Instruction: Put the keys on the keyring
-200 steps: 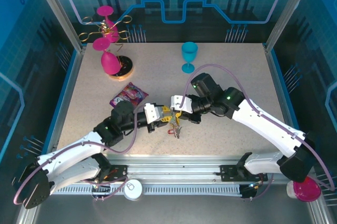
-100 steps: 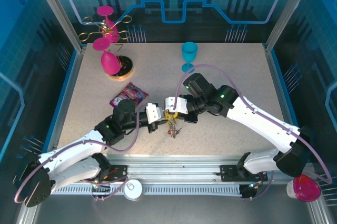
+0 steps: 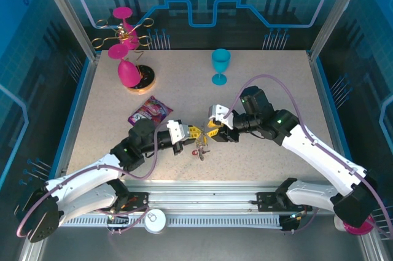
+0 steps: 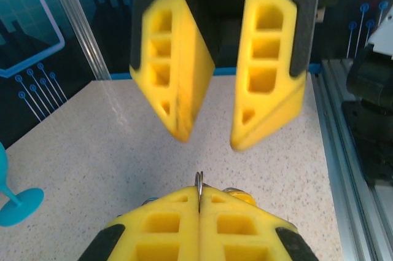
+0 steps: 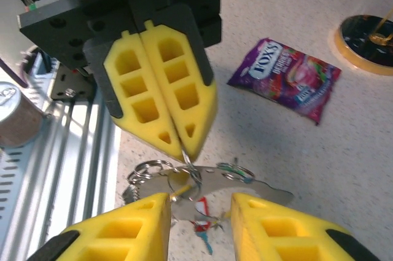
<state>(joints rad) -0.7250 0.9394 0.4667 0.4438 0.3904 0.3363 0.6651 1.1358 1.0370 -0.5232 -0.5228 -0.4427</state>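
My left gripper is shut on a thin silver ring of the keyring; the ring's edge sticks up between the closed yellow pads. Below it hang silver keys, small split rings, a green-marked ring and a red piece. From above, the bundle dangles well above the table between the two arms. My right gripper is open, its fingers just to the right of the keys without touching them. In the left wrist view the right gripper faces me with its fingers apart.
A blue goblet stands at the back centre. A purple candy packet lies left of the grippers. Pink goblets and a black-and-tan disc are at the back left. A metal rail runs along the near edge.
My right gripper has opened off the bundle. The left gripper closed on the ring and has held it since.
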